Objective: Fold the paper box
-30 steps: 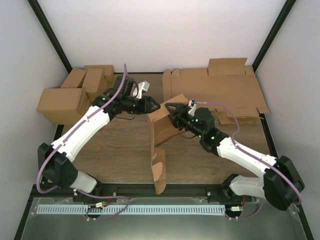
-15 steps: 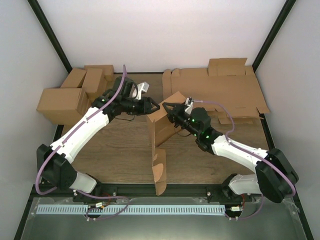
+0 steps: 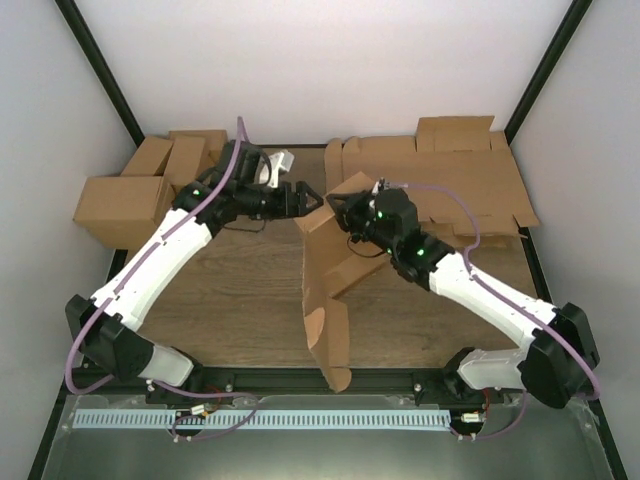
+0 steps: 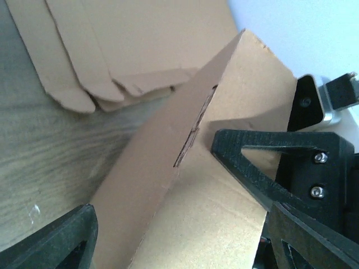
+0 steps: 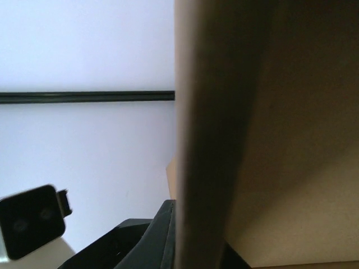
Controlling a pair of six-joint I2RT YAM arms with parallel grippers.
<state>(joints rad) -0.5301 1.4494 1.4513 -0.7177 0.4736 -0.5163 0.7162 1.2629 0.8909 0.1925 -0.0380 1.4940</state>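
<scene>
From above, the plain brown creased cardboard box piece [image 3: 322, 275] stands on edge in the middle of the wooden table [image 3: 230, 290]. It runs from between the two arms down to the near rail, with its top panel tilted towards the right arm. The left gripper [image 3: 308, 197] and right gripper [image 3: 334, 206] meet head to head at its far top corner. Behind them are a cluster of closed brown cartons [image 3: 140, 190] at back left and a flat pile of brown cardboard sheets [image 3: 440, 180] at back right.

The left wrist camera gives what the overhead cannot. The left gripper's own black fingers [image 4: 56, 244] sit at the two bottom corners of the picture, spread wide. The box's folded ridge [image 4: 185, 129] rises in the gap between them. I can't tell whether either finger touches the card. Across the panel, a black triangular finger of the right gripper [image 4: 252, 154] lies flat against the cardboard. The tabbed edges of the flat sheets [image 4: 106, 61] lie beyond on the table.

The right wrist view is nearly swallowed by one upright sheet of the box [image 5: 269, 140], seen edge-on and very close. A dark finger [image 5: 147, 240] is tucked at its foot. White wall and a black frame bar [image 5: 84, 96] fill the rest. The right fingers are together, pinching the box's top panel.
</scene>
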